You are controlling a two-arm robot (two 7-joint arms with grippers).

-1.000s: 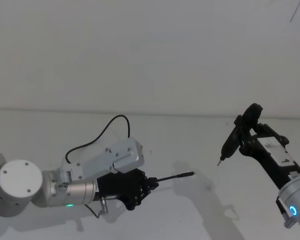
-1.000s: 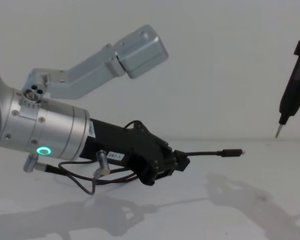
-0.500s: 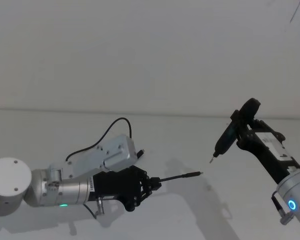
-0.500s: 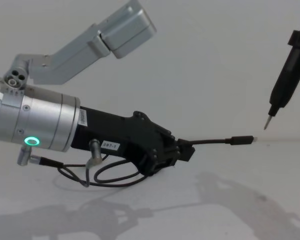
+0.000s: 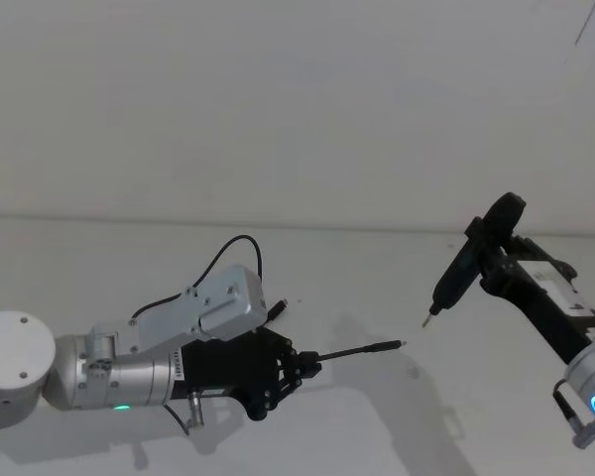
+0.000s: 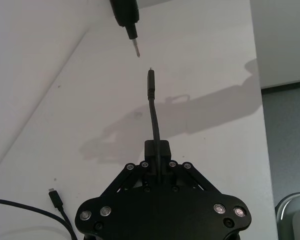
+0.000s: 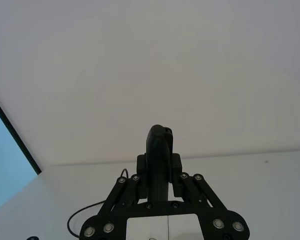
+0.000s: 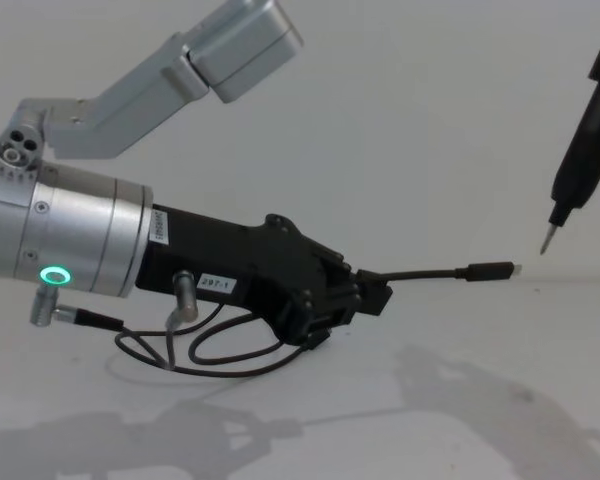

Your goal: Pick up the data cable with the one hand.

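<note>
1. Since the white table point(image 5: 357, 268) is the biggest thing in frame, it goes first: it spans the lower half of the head view.
2. Left arm: a fat silver cylinder point(image 8: 70, 240) with a green ring light, at the left of the chest view.
3. The left gripper point(image 5: 302, 363) sits low and centre-left in the head view. Its jaws are clamped on the data cable point(image 5: 352, 350).
4. The right gripper point(image 5: 486, 266) is at the right of the head view, closed around a slim black tool point(image 5: 454, 278) that points down and to the left.
5. Key relation: the cable sits inside the left gripper's jaws. Its held stretch runs straight out along the gripper's own line, toward the right of frame. The left arm is therefore the one in contact with the cable. Judgement: the grasp looks made, and the next move only needs the clamp kept.
6. The chest view shows the held stretch clear above the table, which the head view leaves uncertain.
7. The head view shows the slack looping up behind the arm.
8. Held plug point(image 8: 488, 269): near the tool's tip point(image 8: 546, 240) but apart from it.
9. The left wrist view shows the far plug point(image 6: 55, 196) at lower left, apparently lying on the table.
</note>
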